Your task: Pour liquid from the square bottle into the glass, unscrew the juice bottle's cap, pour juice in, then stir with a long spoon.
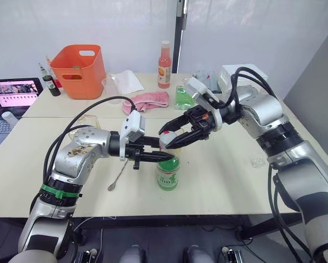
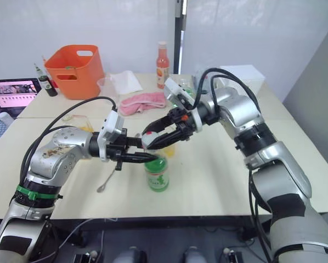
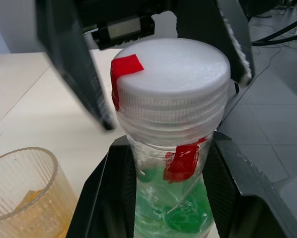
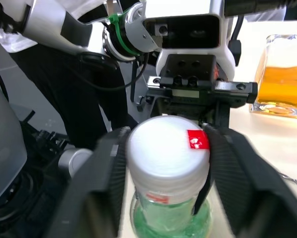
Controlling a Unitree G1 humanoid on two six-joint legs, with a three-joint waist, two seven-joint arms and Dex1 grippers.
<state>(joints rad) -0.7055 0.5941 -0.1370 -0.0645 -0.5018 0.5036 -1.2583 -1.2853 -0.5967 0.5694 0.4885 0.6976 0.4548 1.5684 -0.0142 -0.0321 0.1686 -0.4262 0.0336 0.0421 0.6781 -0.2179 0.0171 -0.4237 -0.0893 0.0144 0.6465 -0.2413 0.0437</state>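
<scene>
The juice bottle point(image 1: 168, 174), with its green and white label, stands upright near the table's front edge. My left gripper point(image 1: 163, 157) is shut on its neck, just under the white cap point(image 3: 173, 69). My right gripper point(image 1: 171, 140) comes in from the right and is opening around the cap point(image 4: 163, 144), one finger on each side. The glass point(image 3: 19, 188) stands just behind the bottle and holds yellow-orange liquid. The square bottle point(image 4: 282, 84) sits on the table by my left arm. The long spoon point(image 1: 119, 174) lies flat to the left of the juice bottle.
At the back stand an orange basket point(image 1: 79, 70), a cloudy plastic cup point(image 1: 110, 87), an orange-red bottle point(image 1: 164, 64), a pink cloth point(image 1: 147, 101) and a green square bottle point(image 1: 183, 97). A laptop point(image 1: 10, 96) sits far left. A small clear object point(image 1: 257, 162) lies at the right.
</scene>
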